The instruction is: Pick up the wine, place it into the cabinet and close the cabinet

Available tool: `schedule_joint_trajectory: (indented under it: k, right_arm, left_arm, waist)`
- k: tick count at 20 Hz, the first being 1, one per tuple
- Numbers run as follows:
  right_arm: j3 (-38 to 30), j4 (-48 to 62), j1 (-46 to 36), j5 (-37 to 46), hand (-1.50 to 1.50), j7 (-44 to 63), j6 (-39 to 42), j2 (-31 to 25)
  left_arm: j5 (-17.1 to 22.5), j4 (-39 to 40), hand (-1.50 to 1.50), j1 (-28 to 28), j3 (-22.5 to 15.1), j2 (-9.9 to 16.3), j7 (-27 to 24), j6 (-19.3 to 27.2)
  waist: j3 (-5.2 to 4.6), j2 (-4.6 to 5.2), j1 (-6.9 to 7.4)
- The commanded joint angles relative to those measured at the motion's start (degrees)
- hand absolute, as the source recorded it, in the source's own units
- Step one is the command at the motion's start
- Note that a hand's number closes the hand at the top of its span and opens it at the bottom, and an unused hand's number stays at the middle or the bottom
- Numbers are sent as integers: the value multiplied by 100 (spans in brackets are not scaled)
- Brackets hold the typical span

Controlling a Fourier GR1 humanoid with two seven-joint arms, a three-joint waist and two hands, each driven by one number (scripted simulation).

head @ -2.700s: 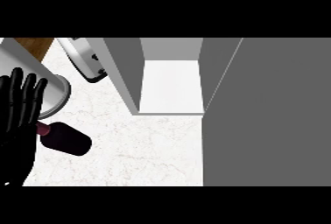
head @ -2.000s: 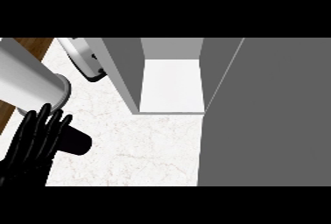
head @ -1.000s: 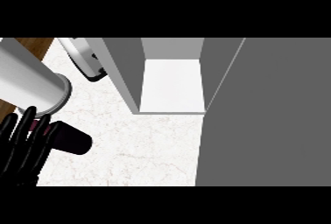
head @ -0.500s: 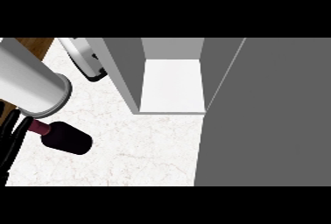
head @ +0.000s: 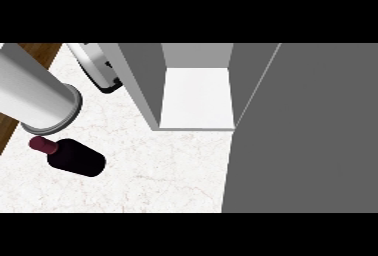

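The wine bottle [head: 78, 158], dark with a maroon cap [head: 42, 145], rests on the white marble counter [head: 162, 175] at the left. Nothing touches it. A grey cylinder stands at the upper left, and its round base is just behind the cap. No black hand shows below it or anywhere else in the head view. The cabinet [head: 196, 97] stands open to the bottle's upper right, its white floor bare. The cabinet's grey door [head: 306, 130] fills the right side, swung open.
A white and grey appliance [head: 96, 67] with a black base stands at the back left, beside the cabinet's left wall [head: 140, 80]. A brown wooden strip [head: 33, 50] runs along the counter's left edge.
The black hand that lay over and beside the bottle has slid out past the left edge. The grey cylinder stands where it did. The bottle has stayed put.
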Motion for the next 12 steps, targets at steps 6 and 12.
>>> schedule_joint_trajectory:
  k: [6, 12]
  right_arm:
    - [-15, -627, 395, -219, -150, 33, 66, 106]
    - [-234, -730, 309, -479, -150, 214, 137, -2]
  left_arm:
    - [1091, 695, -150, -293, 851, 339, 106, -303]
    - [1286, 1361, -150, -327, 989, 510, 66, -759]
  waist:
    - [3, 11, -40]
    - [4, 13, -42]
